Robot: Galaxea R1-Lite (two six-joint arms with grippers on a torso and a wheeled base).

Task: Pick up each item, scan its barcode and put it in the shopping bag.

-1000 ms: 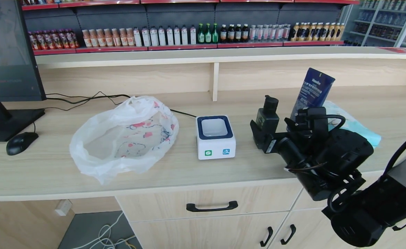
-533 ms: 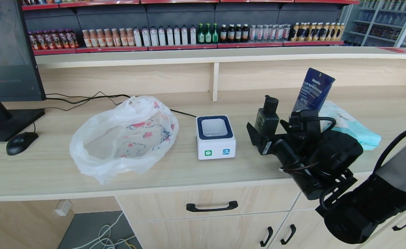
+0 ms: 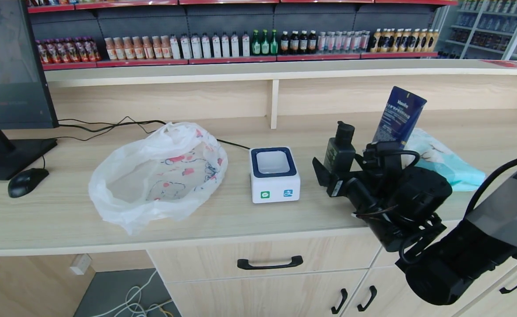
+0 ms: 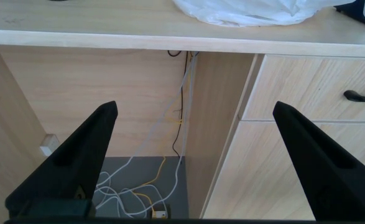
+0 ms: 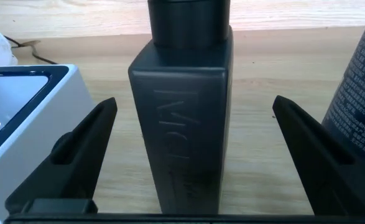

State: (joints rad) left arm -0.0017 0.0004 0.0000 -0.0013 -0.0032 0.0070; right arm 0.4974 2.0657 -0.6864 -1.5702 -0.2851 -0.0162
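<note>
- The right end effector [image 3: 342, 165] sits low over the desk [image 3: 241, 215], its 2 fingers spread wide on either side of a dark bottle [image 3: 340, 147], with a gap between each finger and the bottle, so nothing is gripped.
- In the right wrist view, the dark bottle [image 5: 182, 124] stands upright between the 2 released fingers [image 5: 76, 149] of the right end effector [image 5: 194, 106], its round cap on top.
- A white scanner [image 3: 274, 174] with a blue-rimmed window sits just beside the bottle, on the robot's left, and its corner shows in the right wrist view [image 5: 20, 106].
- A blue tube [image 3: 399, 114] rises behind the arm with a slight lean, its foot hidden; it stands near the bottle [image 5: 362, 106].
- A teal pack [image 3: 443, 163] lies flat on the desk beside the tube, partly covered by the arm.
- The shopping bag [image 3: 157, 174], white plastic with red and blue print, lies crumpled on the desk to the left of the scanner.
- The left end effector [image 4: 194, 112] is in front of the desk edge, fingers fully apart and holding nothing, facing loose cables [image 4: 183, 106] and a drawer handle [image 4: 362, 96]; the bag's edge [image 4: 244, 9] shows above.
- A monitor [image 3: 7, 66] and a mouse [image 3: 27, 181] occupy the desk's far left.
</note>
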